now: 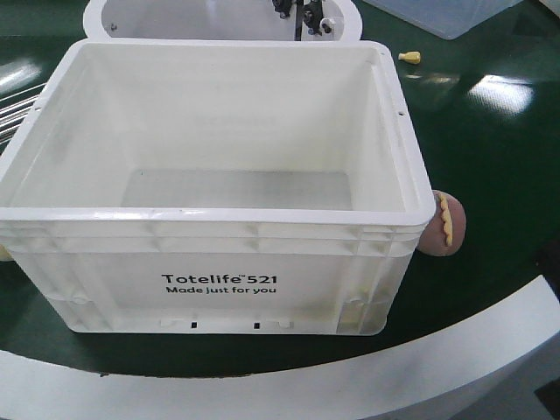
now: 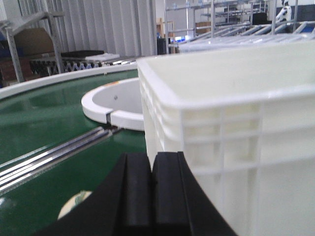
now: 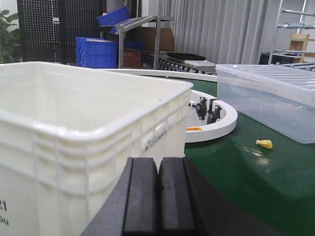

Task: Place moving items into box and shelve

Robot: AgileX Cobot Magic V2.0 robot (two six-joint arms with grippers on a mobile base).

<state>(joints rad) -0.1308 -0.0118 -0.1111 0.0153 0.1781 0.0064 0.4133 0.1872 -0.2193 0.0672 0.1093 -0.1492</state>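
Observation:
The box (image 1: 219, 214), a large white tote printed "Totelife 521", stands empty on the green conveyor. The pinkish-brown plush ball (image 1: 446, 225) with a yellow ridge rests against the box's right front corner. In the left wrist view a pale yellow ball (image 2: 74, 202) with a green strip peeks out beside the fingers, low on the belt. My left gripper (image 2: 151, 157) is shut on nothing, close to the box's (image 2: 236, 147) left wall. My right gripper (image 3: 158, 162) is also shut and empty, beside the box's (image 3: 74, 147) right wall. Only the right gripper shows in the front view, at the right edge.
A clear plastic tote (image 3: 268, 98) sits at the back right, with a small yellow object (image 3: 264, 143) on the belt near it. A white ring hub (image 2: 113, 105) lies behind the box. Metal rails (image 2: 54, 152) run on the left. The white conveyor rim (image 1: 437, 367) curves along the front.

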